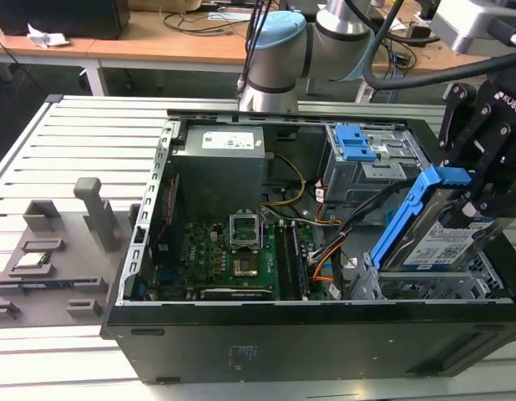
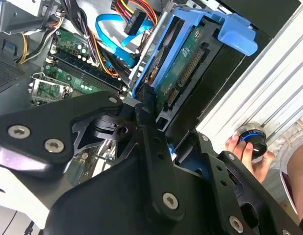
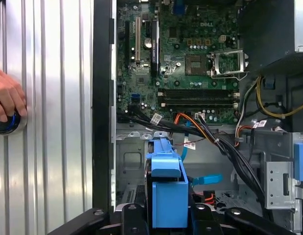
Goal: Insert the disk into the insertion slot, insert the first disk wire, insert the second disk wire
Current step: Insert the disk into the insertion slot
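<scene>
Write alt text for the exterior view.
The gripper holds the disk, blue-framed and tilted, over the insertion slot at the exterior view's right of an open black computer case. Its motherboard lies exposed.

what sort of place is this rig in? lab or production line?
Probably a robotics lab: open PC case on a slotted aluminium table, cluttered wooden desks behind, gripper holding the disk.
</scene>
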Motion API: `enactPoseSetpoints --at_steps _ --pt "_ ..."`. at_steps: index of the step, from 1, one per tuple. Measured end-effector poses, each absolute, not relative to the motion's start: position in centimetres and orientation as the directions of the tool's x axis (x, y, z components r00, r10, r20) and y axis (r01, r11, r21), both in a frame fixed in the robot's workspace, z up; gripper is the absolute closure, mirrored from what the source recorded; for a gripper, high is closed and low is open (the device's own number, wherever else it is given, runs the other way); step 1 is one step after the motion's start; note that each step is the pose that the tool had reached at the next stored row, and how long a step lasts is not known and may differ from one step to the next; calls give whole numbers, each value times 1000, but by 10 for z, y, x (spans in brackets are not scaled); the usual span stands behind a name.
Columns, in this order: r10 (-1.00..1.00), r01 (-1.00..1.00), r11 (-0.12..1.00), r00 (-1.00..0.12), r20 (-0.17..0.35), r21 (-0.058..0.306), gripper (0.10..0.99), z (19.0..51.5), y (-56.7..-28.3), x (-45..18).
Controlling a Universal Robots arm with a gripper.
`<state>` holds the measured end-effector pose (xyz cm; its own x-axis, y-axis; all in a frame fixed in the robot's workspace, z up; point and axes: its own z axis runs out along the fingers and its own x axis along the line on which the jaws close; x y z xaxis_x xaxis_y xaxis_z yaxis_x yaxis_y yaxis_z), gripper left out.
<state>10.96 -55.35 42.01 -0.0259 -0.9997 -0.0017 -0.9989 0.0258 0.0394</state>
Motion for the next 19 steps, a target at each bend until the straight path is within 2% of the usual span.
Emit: enactPoseSetpoints --at_steps 9,16,17,18,19 --pt "-1000 -999 26 -26 -2 39 722 399 -554 110" --pt "-1000 -999 26 -26 -1 39 722 395 -554 110" --pt "-1000 -999 26 -26 -1 39 714 395 -554 110" --pt "-1000 -999 26 -26 -1 39 647 395 -554 110" --pt "-1000 -999 26 -26 -2 39 647 394 -554 110"
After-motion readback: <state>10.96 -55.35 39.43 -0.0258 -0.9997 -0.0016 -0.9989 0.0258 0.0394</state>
